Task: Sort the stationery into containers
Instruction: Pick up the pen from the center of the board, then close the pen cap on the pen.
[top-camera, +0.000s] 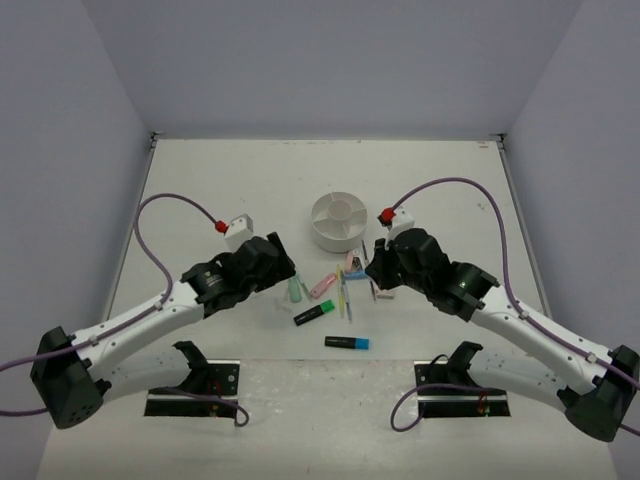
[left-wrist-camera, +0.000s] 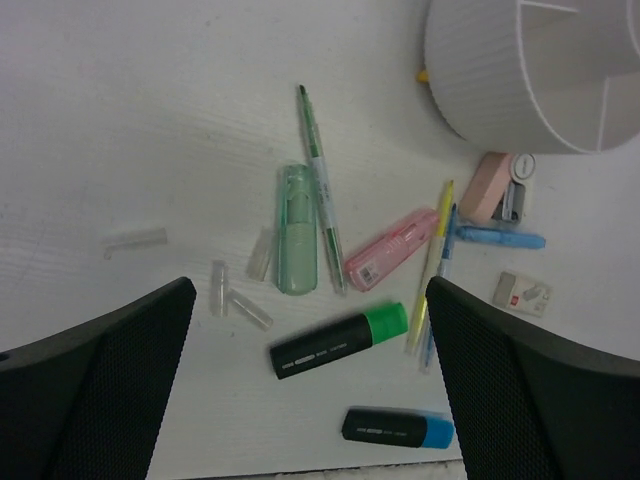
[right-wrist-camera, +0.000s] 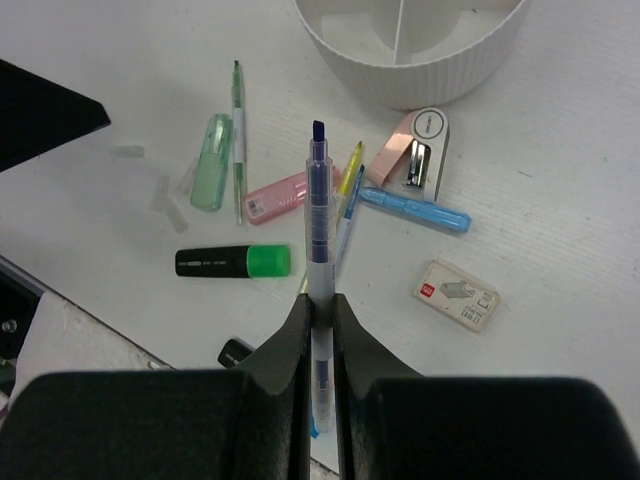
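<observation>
The stationery lies scattered in front of the round white organiser (top-camera: 338, 220). My right gripper (right-wrist-camera: 319, 300) is shut on a thin clear pen (right-wrist-camera: 318, 200) with a dark blue tip, which points toward the organiser (right-wrist-camera: 420, 60). My left gripper (left-wrist-camera: 310, 380) hangs open to the left of a green highlighter (left-wrist-camera: 340, 340) and a blue highlighter (left-wrist-camera: 398, 428), with nothing between its fingers. A mint marker (left-wrist-camera: 296, 228), a pink marker (left-wrist-camera: 392, 248), a thin green pen (left-wrist-camera: 320, 180), a yellow pen (left-wrist-camera: 432, 265) and a blue marker (left-wrist-camera: 500, 238) lie on the table.
A small white box with a red label (right-wrist-camera: 457, 294) and a pink and grey stapler-like item (right-wrist-camera: 412, 152) lie by the organiser. Several clear caps (left-wrist-camera: 135, 240) sit to the left of the pile. Grey walls (top-camera: 70, 150) enclose the table.
</observation>
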